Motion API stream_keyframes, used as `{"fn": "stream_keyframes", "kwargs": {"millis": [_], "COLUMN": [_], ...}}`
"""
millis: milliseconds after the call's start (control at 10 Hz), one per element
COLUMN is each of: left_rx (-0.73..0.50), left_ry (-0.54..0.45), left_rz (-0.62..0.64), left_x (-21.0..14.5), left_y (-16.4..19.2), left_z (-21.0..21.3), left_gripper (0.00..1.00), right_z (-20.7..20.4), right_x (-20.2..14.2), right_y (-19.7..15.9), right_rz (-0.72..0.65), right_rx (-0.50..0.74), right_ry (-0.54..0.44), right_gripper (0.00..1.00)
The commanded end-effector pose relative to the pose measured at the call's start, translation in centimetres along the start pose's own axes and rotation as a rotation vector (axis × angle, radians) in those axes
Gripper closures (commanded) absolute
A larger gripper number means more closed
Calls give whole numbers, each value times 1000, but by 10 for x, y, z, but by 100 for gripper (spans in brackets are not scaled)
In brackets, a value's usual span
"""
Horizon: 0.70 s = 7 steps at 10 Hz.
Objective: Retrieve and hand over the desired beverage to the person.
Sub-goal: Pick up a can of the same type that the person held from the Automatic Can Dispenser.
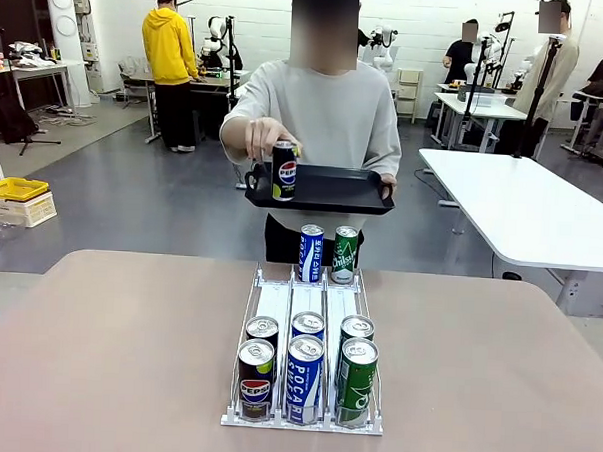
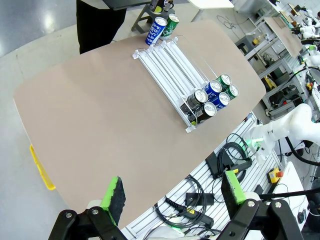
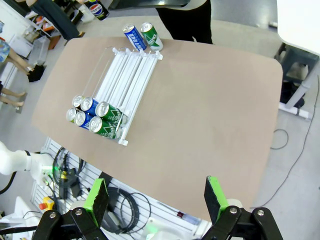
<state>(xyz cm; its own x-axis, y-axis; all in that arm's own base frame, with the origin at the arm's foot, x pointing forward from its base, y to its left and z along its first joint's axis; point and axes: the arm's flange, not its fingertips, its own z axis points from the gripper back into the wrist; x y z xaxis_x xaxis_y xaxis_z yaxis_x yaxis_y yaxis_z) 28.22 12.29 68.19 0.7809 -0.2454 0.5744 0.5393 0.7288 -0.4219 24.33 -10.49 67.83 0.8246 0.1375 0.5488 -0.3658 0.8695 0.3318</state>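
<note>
Retrieval seems unstarted: left gripper (image 2: 172,192) and right gripper (image 3: 157,197) hover, fingers apart; next probably means descending onto the front Pepsi can (image 1: 256,379).

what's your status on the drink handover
Open and empty: left gripper, right gripper, high over table. Far side, person holds Pepsi can and black tray. Path to rack clear.
</note>
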Motion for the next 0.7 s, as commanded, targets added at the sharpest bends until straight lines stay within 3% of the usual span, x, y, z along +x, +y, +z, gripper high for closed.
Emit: {"fn": "stream_keyframes", "kwargs": {"millis": [0,600], "left_rx": [-9,-9], "left_ry": [-6,-6], "left_rz": [-8,-8], "left_x": [-1,-1], "left_y": [2,2], "left_z": [1,1], "left_gripper": [0,0], "right_z": [-3,-3], "right_x": [0,0], "right_y": [-1,-1], "right_rz": [1,1], "right_rx": [7,7], "right_ry": [3,3], "right_gripper": [0,0]}}
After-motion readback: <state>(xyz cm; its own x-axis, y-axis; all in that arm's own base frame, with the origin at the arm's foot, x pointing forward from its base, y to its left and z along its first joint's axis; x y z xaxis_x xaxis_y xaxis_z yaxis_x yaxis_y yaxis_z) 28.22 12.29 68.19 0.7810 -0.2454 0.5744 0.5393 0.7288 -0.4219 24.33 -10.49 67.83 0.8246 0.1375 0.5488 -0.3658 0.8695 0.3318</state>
